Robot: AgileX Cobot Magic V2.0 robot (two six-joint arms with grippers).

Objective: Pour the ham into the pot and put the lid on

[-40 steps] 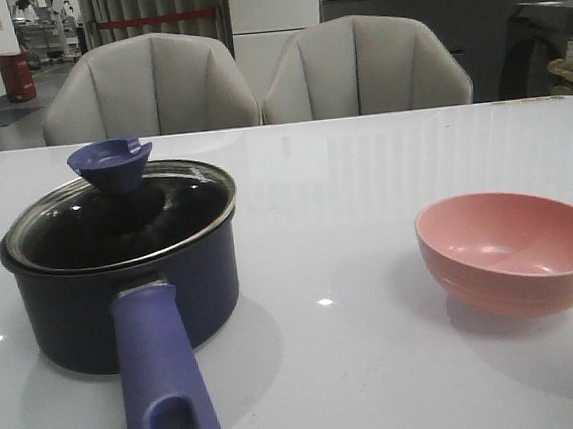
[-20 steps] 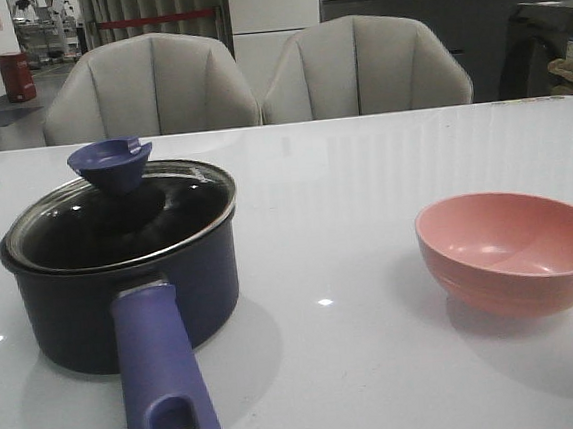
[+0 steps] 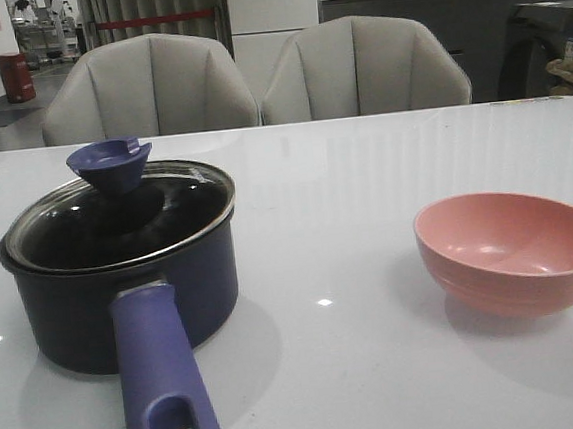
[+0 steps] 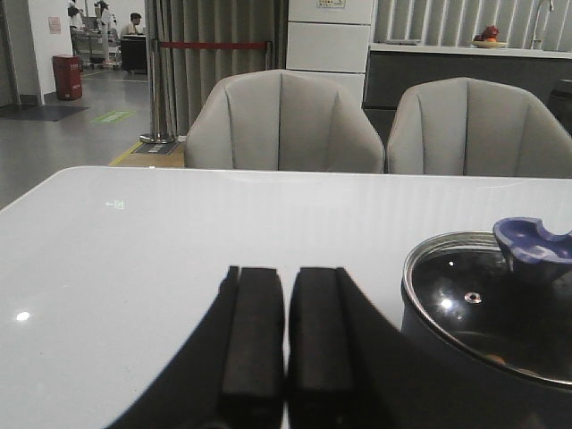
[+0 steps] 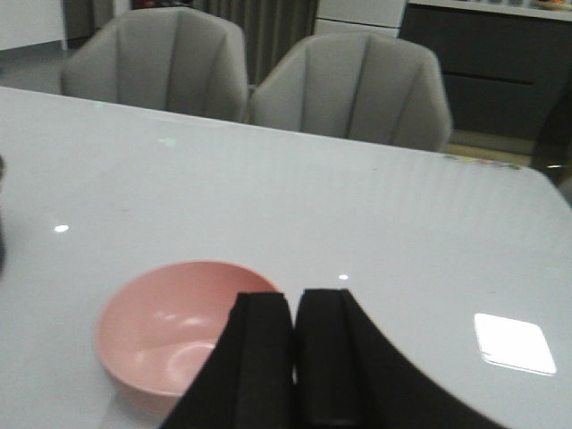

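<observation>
Ham I cannot see; pot [image 3: 122,289] sits w/ lid [image 3: 121,214] on, near table's [image 3: 363,168] left-front corner. Lid looks tilted, could slip if pot is bumped. Left gripper [image 4: 286,357] and right gripper [image 5: 295,357] fingers both partly shut, holding nothing.

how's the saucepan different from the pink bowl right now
The saucepan is dark navy with a long purple-blue handle; the pink bowl has no handle. The saucepan is covered by a glass lid with a blue knob, while the bowl sits open and looks empty. The saucepan has straight, tall walls; the bowl is shallower and rounded. Both stand upright on the white table, apart from each other, and neither is being held.
</observation>
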